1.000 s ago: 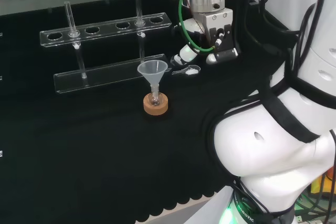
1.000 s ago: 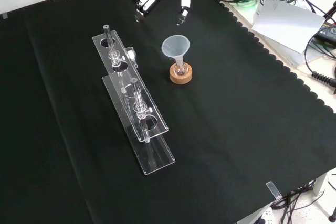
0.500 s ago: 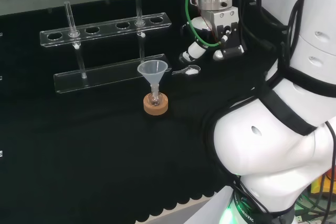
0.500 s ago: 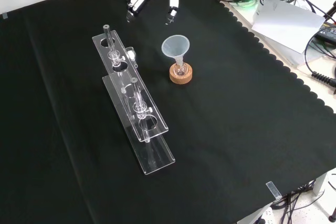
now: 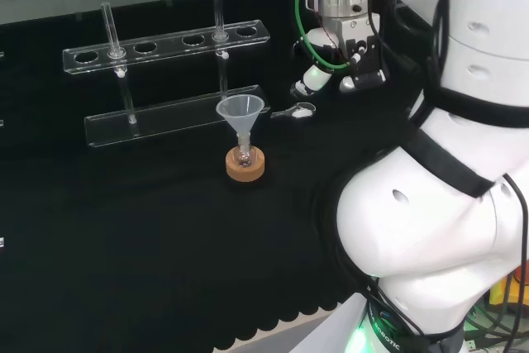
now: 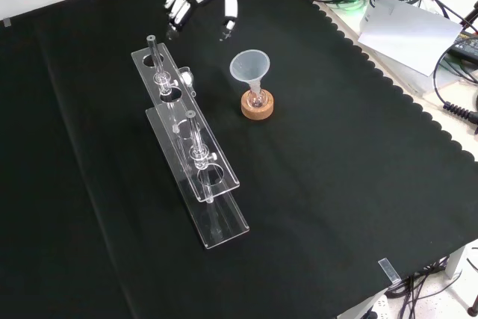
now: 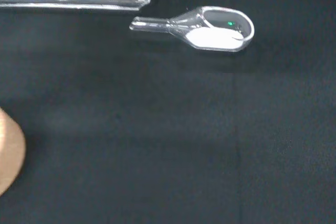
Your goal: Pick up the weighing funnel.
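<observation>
nothing really readable here tbh. the only print i can spot is some pale lettering on the dark band (image 5: 387,338) at the foot of the arm (image 5: 430,229), near right in the head view, too small and cut off to make out.

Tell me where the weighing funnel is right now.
In the head view the weighing funnel lies on the cloth just right of the rack base, up-right of the big funnel, below the robot hand.

I see the small clear scoop-shaped weighing funnel (image 7: 210,30) lying flat on my desk (image 5: 165,245), bowl upward with a white patch inside, short stem level, well away from the desk's scalloped edge.
</observation>
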`<state>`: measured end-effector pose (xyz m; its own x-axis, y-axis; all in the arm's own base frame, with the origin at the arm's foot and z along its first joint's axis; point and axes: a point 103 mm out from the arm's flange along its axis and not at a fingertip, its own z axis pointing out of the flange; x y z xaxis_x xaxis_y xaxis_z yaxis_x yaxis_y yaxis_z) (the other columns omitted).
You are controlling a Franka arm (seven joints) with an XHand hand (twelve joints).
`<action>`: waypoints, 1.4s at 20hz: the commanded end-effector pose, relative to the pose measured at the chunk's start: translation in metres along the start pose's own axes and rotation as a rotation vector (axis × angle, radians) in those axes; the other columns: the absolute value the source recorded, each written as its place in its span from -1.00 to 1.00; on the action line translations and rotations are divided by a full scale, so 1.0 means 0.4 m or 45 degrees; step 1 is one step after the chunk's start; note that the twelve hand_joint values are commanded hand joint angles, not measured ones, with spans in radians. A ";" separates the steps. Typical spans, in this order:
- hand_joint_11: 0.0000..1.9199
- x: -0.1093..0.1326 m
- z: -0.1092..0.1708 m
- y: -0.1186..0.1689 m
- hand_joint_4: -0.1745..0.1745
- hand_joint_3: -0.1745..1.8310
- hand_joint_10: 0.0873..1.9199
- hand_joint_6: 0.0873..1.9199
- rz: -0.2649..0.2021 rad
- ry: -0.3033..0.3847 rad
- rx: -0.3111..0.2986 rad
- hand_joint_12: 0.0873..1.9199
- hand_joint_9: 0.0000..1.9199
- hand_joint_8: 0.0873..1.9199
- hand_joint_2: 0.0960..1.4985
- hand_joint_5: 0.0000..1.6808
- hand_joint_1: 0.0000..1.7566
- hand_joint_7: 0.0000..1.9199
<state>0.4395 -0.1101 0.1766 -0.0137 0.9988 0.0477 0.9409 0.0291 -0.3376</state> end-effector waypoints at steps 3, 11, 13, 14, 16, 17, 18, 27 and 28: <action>-0.68 -0.065 0.081 0.140 -0.36 -0.25 -0.42 -1.00 -0.060 0.067 0.002 0.41 -0.38 -0.33 -0.23 -0.40 -0.06 -0.63; -0.66 -0.067 0.123 0.185 -0.33 -0.23 -0.43 -0.99 -0.074 0.082 0.016 0.40 -0.35 -0.33 -0.24 -0.30 -0.04 -0.61; -0.65 -0.065 0.128 0.190 -0.33 -0.23 -0.44 -0.98 -0.078 0.080 0.016 0.40 -0.35 -0.33 -0.24 -0.29 -0.03 -0.60; -0.65 -0.064 0.133 0.192 -0.32 -0.23 -0.44 -0.98 -0.080 0.078 0.017 0.39 -0.35 -0.33 -0.24 -0.28 -0.03 -0.60; -0.65 -0.066 0.143 0.193 -0.31 -0.23 -0.44 -0.97 -0.084 0.077 0.017 0.39 -0.34 -0.33 -0.24 -0.26 -0.02 -0.60; -0.64 -0.066 0.149 0.192 -0.31 -0.22 -0.45 -0.96 -0.086 0.078 0.019 0.39 -0.34 -0.34 -0.24 -0.26 -0.02 -0.59; -0.64 -0.068 0.154 0.191 -0.30 -0.22 -0.45 -0.95 -0.084 0.076 0.024 0.38 -0.33 -0.34 -0.24 -0.25 -0.01 -0.59; -0.63 -0.072 0.172 0.187 -0.29 -0.20 -0.49 -0.78 -0.075 0.029 0.035 0.38 -0.31 -0.35 -0.26 -0.28 0.00 -0.58; -0.63 -0.070 0.174 0.186 -0.29 -0.20 -0.49 -0.73 -0.070 0.016 0.024 0.38 -0.31 -0.35 -0.26 -0.30 0.00 -0.58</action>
<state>0.4880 -0.1344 0.0862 -0.0595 0.9927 0.1045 0.9270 0.0938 -0.3632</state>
